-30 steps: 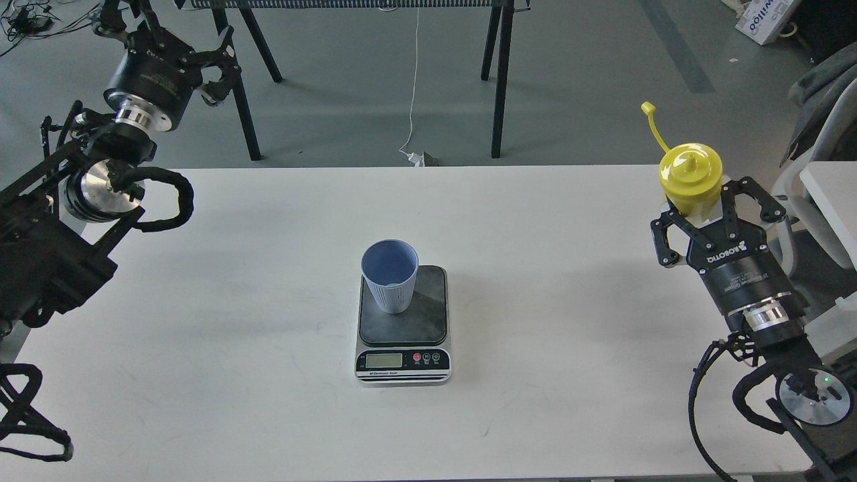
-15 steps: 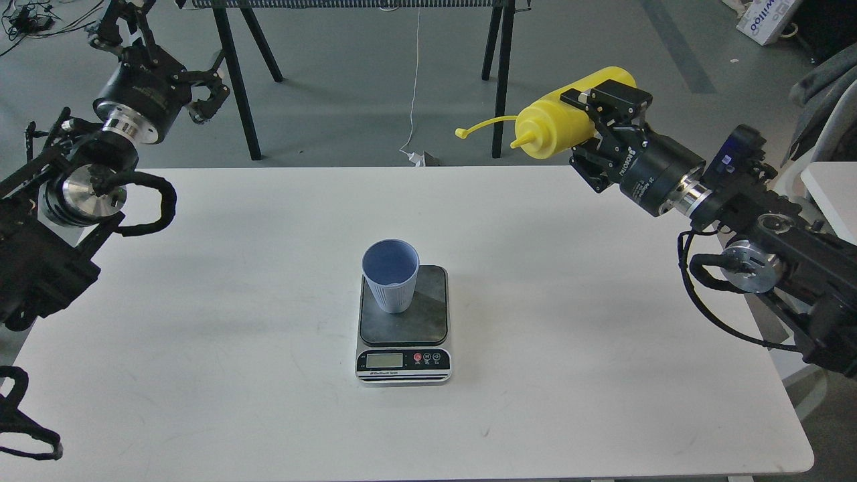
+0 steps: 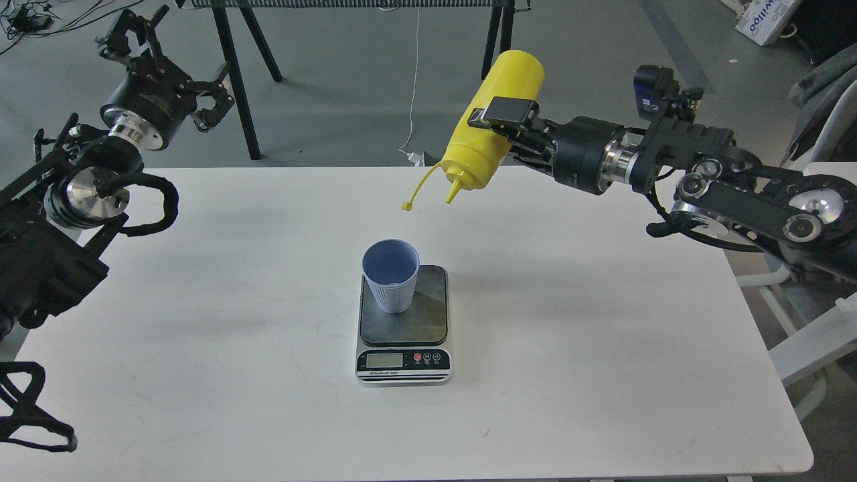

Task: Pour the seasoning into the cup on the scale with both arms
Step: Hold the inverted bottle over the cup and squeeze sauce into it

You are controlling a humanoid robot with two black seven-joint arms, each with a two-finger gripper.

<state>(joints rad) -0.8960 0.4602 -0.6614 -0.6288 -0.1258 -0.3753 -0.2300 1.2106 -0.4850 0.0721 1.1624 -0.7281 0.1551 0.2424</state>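
The light-blue ribbed cup [image 3: 391, 275] stands upright on the left part of the scale's dark weighing plate [image 3: 415, 321], at the middle of the white table. My right gripper [image 3: 503, 127] is shut on the yellow seasoning bottle [image 3: 494, 119] and holds it nearly upside down, nozzle pointing down and left, above and to the right of the cup. Its tethered cap [image 3: 406, 206] hangs loose to the left of the nozzle. My left gripper [image 3: 175, 57] is open and empty, high at the far left, beyond the table's back edge.
The white table [image 3: 602, 335] runs under both arms. Black trestle legs [image 3: 499, 80] and a white cable [image 3: 414, 87] stand on the floor behind it. A white chair frame [image 3: 810, 335] is past the right table edge.
My right arm has swung left and rolled the bottle from lying sideways to nozzle-down, closer to the cup. The left gripper has shifted slightly. Cup and scale have not moved.
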